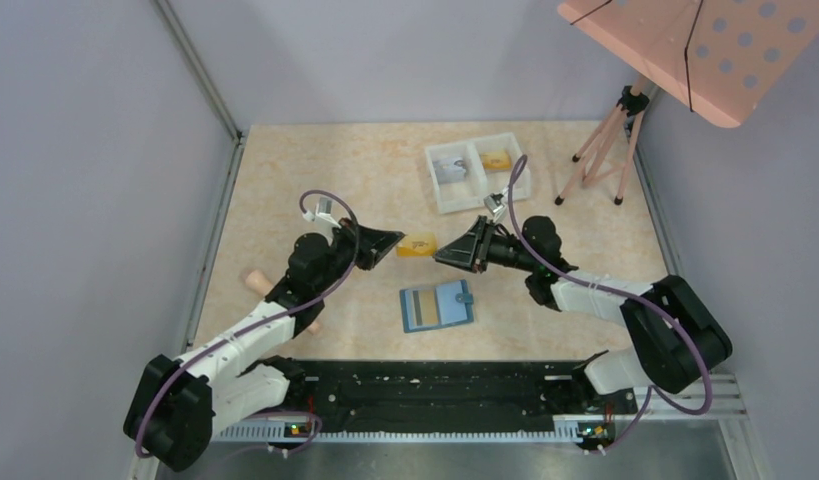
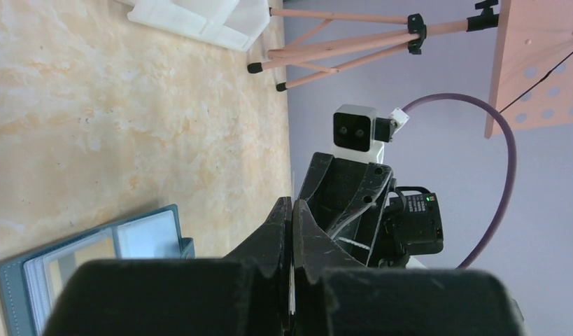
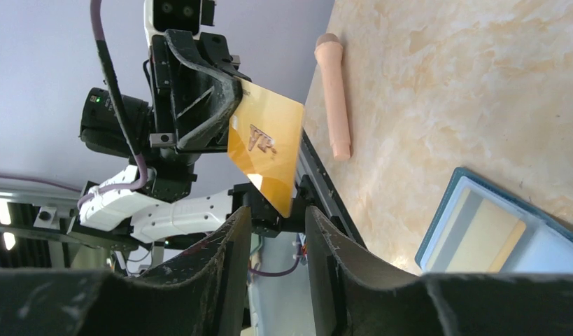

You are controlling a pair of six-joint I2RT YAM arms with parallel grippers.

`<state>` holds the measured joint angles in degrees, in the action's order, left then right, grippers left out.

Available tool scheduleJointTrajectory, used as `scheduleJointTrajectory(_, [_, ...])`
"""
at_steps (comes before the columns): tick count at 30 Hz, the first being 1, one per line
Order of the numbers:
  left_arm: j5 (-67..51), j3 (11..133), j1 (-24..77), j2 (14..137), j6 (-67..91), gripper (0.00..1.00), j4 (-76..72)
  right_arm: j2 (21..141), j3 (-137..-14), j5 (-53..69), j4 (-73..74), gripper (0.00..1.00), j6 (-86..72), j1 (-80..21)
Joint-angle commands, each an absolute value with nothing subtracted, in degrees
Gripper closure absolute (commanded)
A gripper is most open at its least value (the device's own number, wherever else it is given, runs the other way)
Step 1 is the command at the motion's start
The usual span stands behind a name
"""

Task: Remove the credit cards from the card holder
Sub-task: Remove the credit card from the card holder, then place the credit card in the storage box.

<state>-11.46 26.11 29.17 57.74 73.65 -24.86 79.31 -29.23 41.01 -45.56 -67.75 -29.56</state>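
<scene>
My left gripper is shut on one edge of an orange-gold credit card, holding it in the air above the table. In the left wrist view the card shows only as a thin pale line between the closed fingers. My right gripper is open, facing the left one, with the card's free corner at the mouth of its jaws. The teal card holder lies open on the table below, with another card in its pocket.
A white two-compartment tray at the back holds a greyish card and an orange one. A peach-coloured handle lies by the left arm. A pink stand on a tripod is at the back right.
</scene>
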Motion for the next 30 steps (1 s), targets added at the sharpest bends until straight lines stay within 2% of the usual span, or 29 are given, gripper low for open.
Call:
scheduleJointTrajectory(1, [-10.1, 25.2, 29.3, 56.4, 74.5, 1.00, -29.7, 80.6, -30.2, 39.5, -52.1, 0.69, -69.4, -31.3])
scheduleJointTrajectory(6, [-9.9, 25.0, 29.3, 55.9, 74.2, 1.00, -29.7, 81.4, -29.4, 38.5, -54.9, 0.85, -70.7, -31.6])
scheduleJointTrajectory(9, [-9.9, 24.9, 29.3, 55.7, 73.8, 1.00, -29.6, 81.6, -29.1, 37.9, -55.5, 0.89, -71.0, -31.7])
scheduleJointTrajectory(12, [-9.9, 24.9, 29.3, 55.8, 73.7, 1.00, -29.6, 81.7, -28.8, 37.6, -56.5, 0.99, -71.4, -31.6])
scheduleJointTrajectory(19, [-9.8, 25.6, 29.4, 55.3, 72.8, 0.98, -26.3, 81.8, -28.9, 37.3, -56.1, 1.00, -70.5, -31.6])
scheduleJointTrajectory(28, [-10.3, 30.8, 29.3, 53.3, 66.4, 0.36, -10.8, 80.1, -31.5, 38.3, -46.8, 1.00, -64.9, -28.9])
scheduleJointTrajectory(30, [-10.8, 32.8, 29.3, 53.1, 63.2, 0.12, -6.5, 79.3, -32.7, 38.4, -41.9, 1.00, -62.1, -27.7])
